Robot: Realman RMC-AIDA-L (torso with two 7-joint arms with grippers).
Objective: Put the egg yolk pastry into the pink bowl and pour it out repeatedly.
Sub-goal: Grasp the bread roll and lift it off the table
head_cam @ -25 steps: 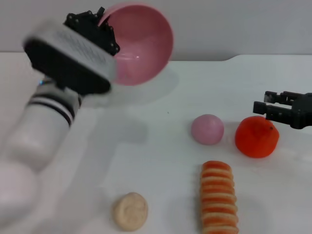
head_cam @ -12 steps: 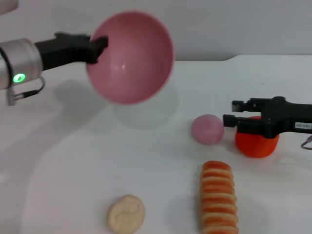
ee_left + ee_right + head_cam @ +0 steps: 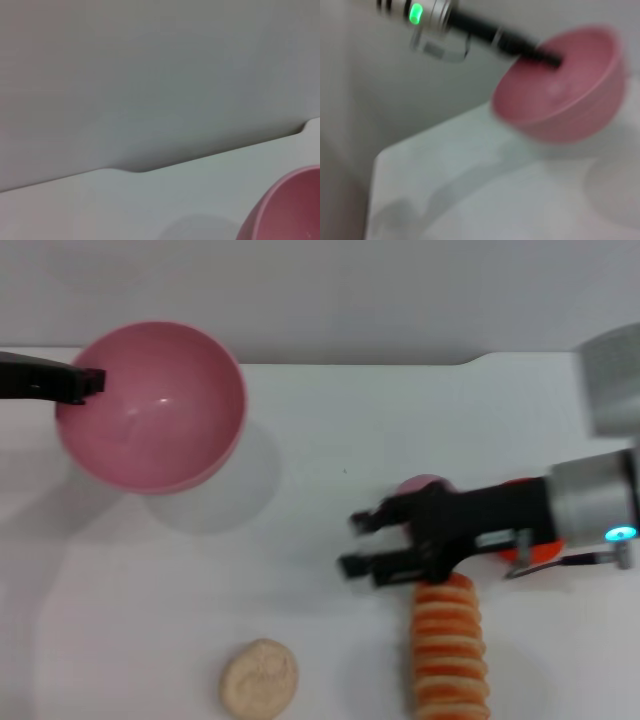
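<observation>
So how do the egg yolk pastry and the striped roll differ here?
The egg yolk pastry is a pale beige, lumpy round ball; the striped roll is a longer, ridged, orange-and-cream piece. The pastry lies in the open; the right hand hovers open at the roll's far end. Both rest on the table.

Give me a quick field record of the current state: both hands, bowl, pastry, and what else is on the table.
left hand: at the far left, gripping the rim of the pink bowl
pink bowl: held above the table, tilted, nothing visible inside
right hand: open, holding nothing, reaching toward the table's middle
egg yolk pastry: lying on the table at the near edge, untouched
striped roll: just below the right arm
pink dome: mostly hidden behind the right arm
orange: mostly hidden behind the right arm
</observation>
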